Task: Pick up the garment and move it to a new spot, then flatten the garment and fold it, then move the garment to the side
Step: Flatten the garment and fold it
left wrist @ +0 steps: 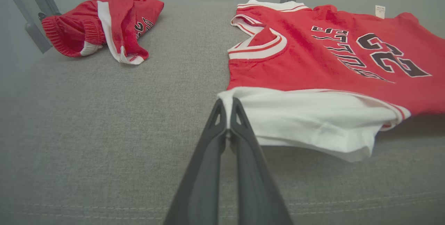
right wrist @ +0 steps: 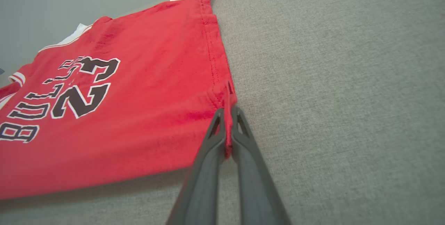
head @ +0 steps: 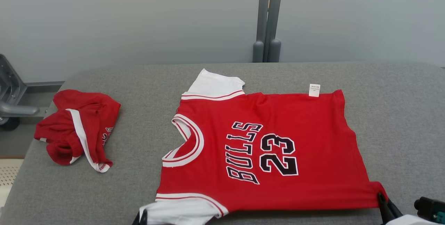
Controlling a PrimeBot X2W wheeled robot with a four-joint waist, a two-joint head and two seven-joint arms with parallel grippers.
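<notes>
You have the red jersey-style T-shirt [head: 306, 138], with white sleeves, striped trim and a black "BULLS 23" print, lying print-up and spread nearly flat on the grey fabric-covered table [head: 399, 113]. It sits about mid-surface, collar toward your left and hem toward your right. Its small white tag [head: 314, 90] sticks out at the far edge, near the far hem corner.

Your left gripper [left wrist: 227, 105] has its two dark fingers [left wrist: 205, 162] pressed together on the edge of the near white sleeve [left wrist: 313, 120]. That sleeve hangs a little above the table and sags beside the fingers. Your right gripper [right wrist: 226, 113] pinches the near hem corner, with a fold of red cloth caught between its fingers. In the head view both grippers sit at the bottom edge, the left under the white sleeve and the right at the shirt's near right corner.

Well apart to your left, a crumpled red piece of clothing [head: 76, 127] with white trim lies near the table's left edge. Behind the table, a grey metal post [head: 267, 16] stands against the pale wall.
</notes>
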